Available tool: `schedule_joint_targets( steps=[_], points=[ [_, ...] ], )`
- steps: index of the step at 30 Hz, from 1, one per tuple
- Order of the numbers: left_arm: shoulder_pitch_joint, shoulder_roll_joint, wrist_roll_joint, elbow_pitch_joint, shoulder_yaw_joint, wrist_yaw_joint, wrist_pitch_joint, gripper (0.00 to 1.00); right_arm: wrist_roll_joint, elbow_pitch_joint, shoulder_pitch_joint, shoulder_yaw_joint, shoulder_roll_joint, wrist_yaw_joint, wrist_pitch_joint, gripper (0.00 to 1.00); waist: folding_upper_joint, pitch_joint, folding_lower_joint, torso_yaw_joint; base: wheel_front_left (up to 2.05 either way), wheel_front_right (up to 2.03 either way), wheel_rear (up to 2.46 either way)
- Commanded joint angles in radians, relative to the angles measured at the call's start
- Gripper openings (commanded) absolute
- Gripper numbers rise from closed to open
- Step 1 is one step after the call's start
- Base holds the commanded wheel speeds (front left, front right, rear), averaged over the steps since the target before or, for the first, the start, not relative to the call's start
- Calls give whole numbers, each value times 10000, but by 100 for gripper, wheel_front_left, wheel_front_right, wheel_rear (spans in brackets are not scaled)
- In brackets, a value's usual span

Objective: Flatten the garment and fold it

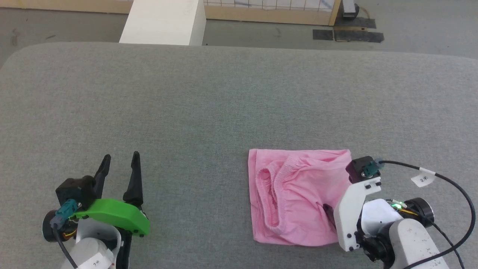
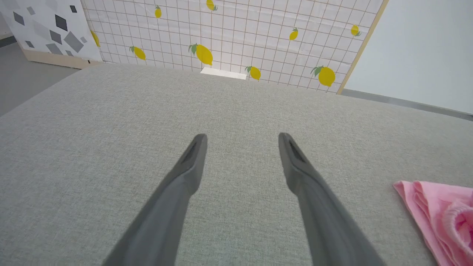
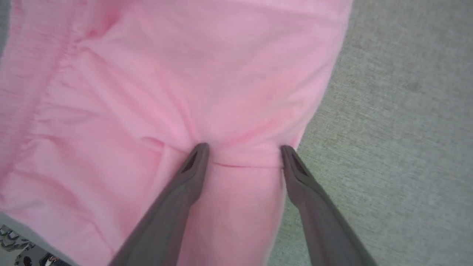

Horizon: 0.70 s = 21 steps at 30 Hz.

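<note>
On the table's (image 1: 224, 104) near right I see the garment (image 1: 298, 198) lying roughly square. My right hand (image 3: 242, 149) angles down onto its right part, fingers spread, tips touching fabric. My left hand (image 1: 120, 158) points far, released, well apart.

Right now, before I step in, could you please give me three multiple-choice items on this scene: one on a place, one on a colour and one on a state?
1. The garment lies on the table: A at its far edge; B under the right hand; C hanging off its left edge.
2. The garment is: A white; B pink; C green.
3. The left hand has its fingers: A shut on fabric; B shut on nothing; C apart, holding nothing.

Answers:
1 B: the right wrist view shows that hand's fingertips on the fabric.
2 B: the cloth is pink all over.
3 C: bare table shows between the fingers.
</note>
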Motion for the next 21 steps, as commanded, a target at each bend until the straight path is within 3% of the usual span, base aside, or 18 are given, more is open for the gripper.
schedule_joint_targets(
  steps=[1, 5, 6, 7, 12, 14, 21],
  points=[
    [-109, -26, -53, 43, 1, 47, -38, 100, -8, 310, 8, 32, 18, -13, -122, 100, 71, 68, 0, 96, 0, 0, 0],
    [-150, -12, -84, 143, -9, 15, -76, 100, -35, 985, -143, 51, 20, -13, -262, 100, 71, 62, 0, 158, 0, 0, 0],
    [-147, -5, -89, 164, -11, 12, -82, 100, 24, 1085, -181, 80, 20, -13, -269, 24, 71, 48, 0, 163, 0, 0, 0],
    [-132, 1, -90, 176, -17, 18, -85, 100, 72, 1179, -229, 103, 20, -13, -273, 0, 71, 24, 0, 160, 0, 0, 0],
    [54, 102, -92, 146, 7, 101, -58, 100, 155, 1298, -509, 257, 21, -13, -230, 0, 71, -98, 0, -157, 0, 0, 0],
    [240, 191, -124, 69, 112, 179, -79, 100, 159, 1218, -683, 559, -121, -13, -192, 0, 71, -113, 0, -612, 0, 0, 0],
    [788, 285, -241, -572, 492, 574, -214, 100, 527, 889, -1593, 2303, -1768, -13, 162, 0, 71, 232, 0, -2733, 0, 0, 0]
  ],
)
